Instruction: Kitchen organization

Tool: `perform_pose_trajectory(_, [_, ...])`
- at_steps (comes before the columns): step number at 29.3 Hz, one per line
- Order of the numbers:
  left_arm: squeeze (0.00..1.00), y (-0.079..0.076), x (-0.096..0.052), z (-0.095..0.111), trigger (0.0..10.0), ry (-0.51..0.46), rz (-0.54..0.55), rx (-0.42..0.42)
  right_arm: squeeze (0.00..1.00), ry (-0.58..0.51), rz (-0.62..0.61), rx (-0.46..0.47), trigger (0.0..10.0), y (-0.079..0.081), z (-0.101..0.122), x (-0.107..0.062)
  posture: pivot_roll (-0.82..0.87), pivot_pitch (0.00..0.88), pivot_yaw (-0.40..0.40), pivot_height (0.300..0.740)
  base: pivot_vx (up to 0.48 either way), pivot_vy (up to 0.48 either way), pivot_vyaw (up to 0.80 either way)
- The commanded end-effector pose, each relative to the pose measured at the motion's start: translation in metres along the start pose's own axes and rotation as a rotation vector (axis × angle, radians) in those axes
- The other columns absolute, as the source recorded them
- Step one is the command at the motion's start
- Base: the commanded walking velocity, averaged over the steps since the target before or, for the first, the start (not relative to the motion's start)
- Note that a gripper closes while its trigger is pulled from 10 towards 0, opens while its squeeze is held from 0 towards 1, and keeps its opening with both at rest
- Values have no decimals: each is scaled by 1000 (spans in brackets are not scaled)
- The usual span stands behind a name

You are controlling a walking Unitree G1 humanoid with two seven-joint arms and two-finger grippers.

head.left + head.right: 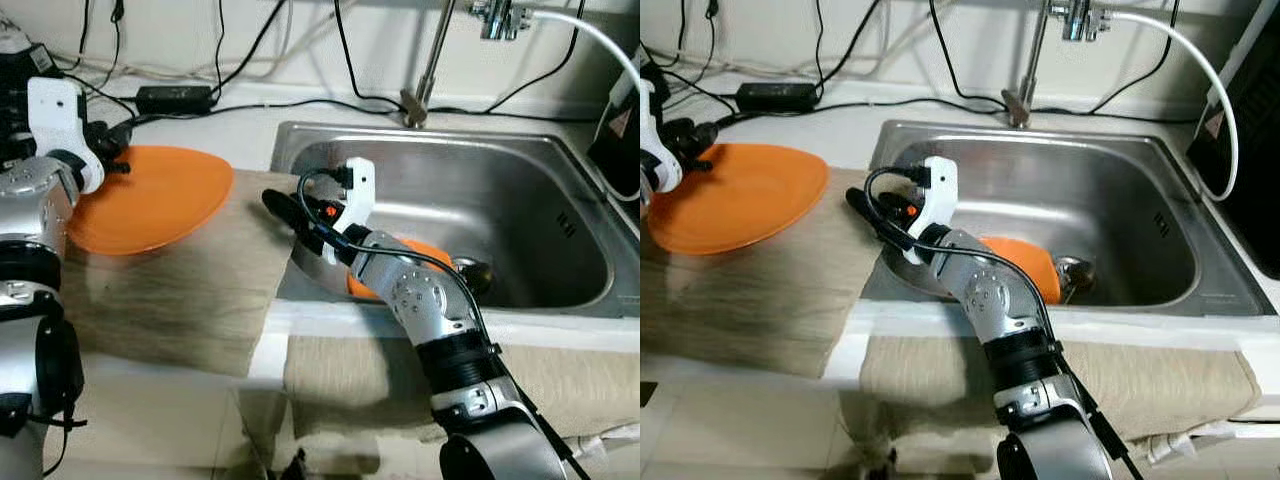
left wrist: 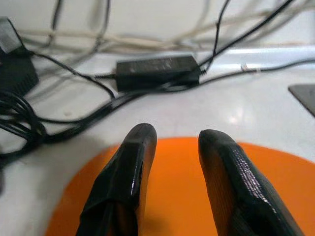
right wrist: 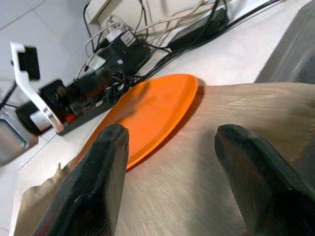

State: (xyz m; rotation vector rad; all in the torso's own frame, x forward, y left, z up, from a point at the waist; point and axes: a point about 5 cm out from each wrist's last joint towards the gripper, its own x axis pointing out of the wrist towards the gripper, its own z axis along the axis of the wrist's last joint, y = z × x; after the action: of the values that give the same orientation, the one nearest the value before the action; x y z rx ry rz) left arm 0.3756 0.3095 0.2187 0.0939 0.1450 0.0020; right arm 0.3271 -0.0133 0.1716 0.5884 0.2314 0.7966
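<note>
Plate [image 1: 150, 200]: orange, on the counter left of the sink, its near edge lying on the cloth.
Left gripper [image 2: 172, 142]: over the plate's far-left part, fingers slightly apart, clasping nothing.
Right gripper [image 3: 172, 142]: above the cloth by the sink's left rim, fingers spread wide, empty, aimed at the plate.
Dish [image 1: 1025, 265]: orange, in the sink, partly behind the right arm.
Sink [image 1: 520, 200]: steel, tap behind.
Cloth [image 1: 180, 290]: beige, draped over the counter.
Adapter [image 1: 175, 98]: black, among cables by the wall.

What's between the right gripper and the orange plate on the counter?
Bare beige cloth mat fills the stretch from the open right gripper to the flat round orange plate, as the right wrist view shows; nothing else lies there.
</note>
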Motion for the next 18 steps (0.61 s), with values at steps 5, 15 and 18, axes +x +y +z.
perform_pose_trajectory(5, [0,-8,2,-20,10000,83,-45,-16,0,-12,-9,18,10000,5,-4,-1,101,0,33,740,0,0,0])
perform_pose_trajectory(15, [0,-16,0,-47,10000,231,-94,-121,0,0,-11,23,10000,5,-5,-3,114,6,21,740,0,0,0])
perform_pose_trajectory(18, [0,-21,0,-52,10000,273,-127,-144,0,0,-11,25,10000,5,-5,-2,115,7,20,740,0,0,0])
